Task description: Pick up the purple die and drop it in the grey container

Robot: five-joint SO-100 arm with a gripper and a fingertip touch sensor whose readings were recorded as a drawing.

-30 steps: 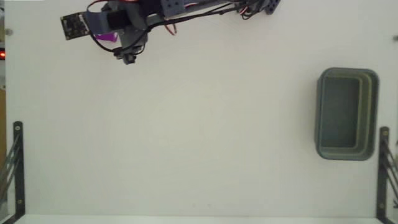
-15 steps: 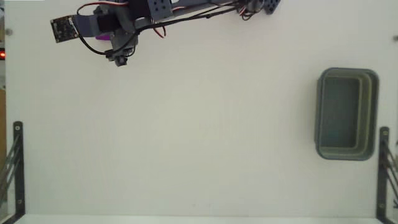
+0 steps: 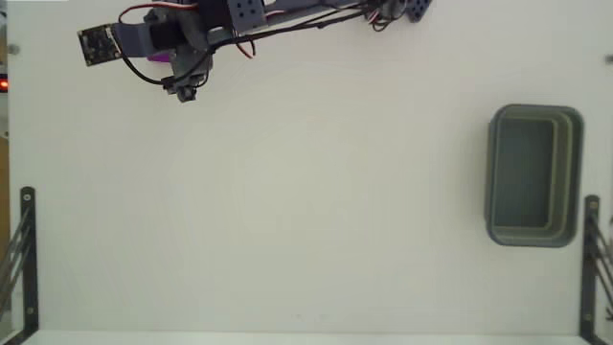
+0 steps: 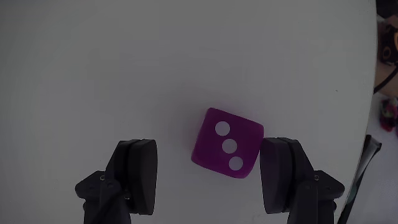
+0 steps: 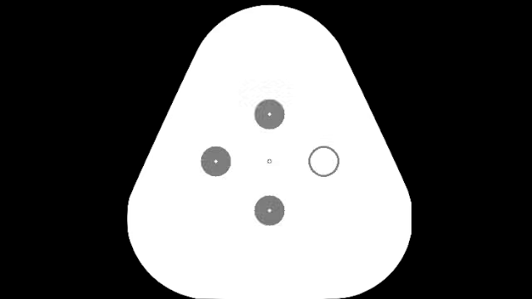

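In the wrist view the purple die (image 4: 227,146) rests on the white table with a three-dot face up. It sits between the two dark fingers of my gripper (image 4: 210,150), which is open. The right finger (image 4: 283,171) is close to the die; the left finger (image 4: 140,171) stands apart from it. In the fixed view my gripper (image 3: 151,50) is at the top left, and only a sliver of the purple die (image 3: 159,58) shows beneath it. The grey container (image 3: 572,144) stands at the far right, its hollow showing nothing inside.
A small black circuit board (image 3: 93,43) sits at the arm's far-left end. The arm (image 3: 287,14) runs along the top edge with loose wires. Black metal brackets stand at the left (image 3: 24,259) and right (image 3: 592,259) table edges.
The arm's end swung left over the first half second, then held nearly still. The die stays on the table under the gripper.
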